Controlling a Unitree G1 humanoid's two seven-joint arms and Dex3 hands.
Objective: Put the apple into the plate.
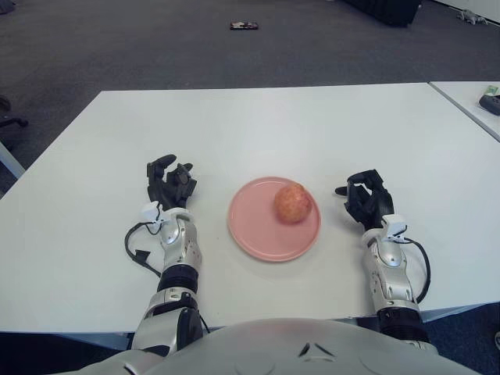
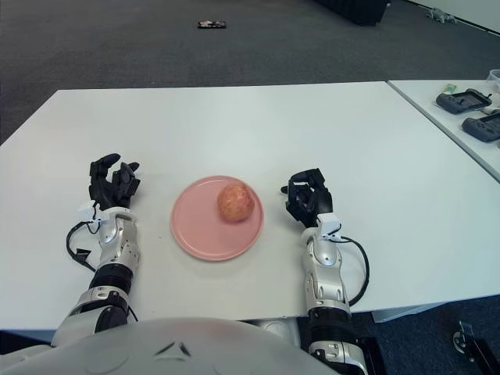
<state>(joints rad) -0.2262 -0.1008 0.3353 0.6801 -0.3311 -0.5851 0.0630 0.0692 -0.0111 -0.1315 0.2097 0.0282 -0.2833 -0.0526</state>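
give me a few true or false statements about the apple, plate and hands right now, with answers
1. The apple sits on the pink plate. True.
2. The left hand is gripping the apple. False: it shows to the left of the plate, apart from it, holding nothing.
3. The apple lies toward the plate's right side, nearer the right hand. True.
4. The right hand is over the middle of the plate. False: it shows just right of the plate's rim, fingers curled, holding nothing.
5. The plate stands on a white table. True.
6. A second apple lies on the table by the plate. False: only one apple shows.
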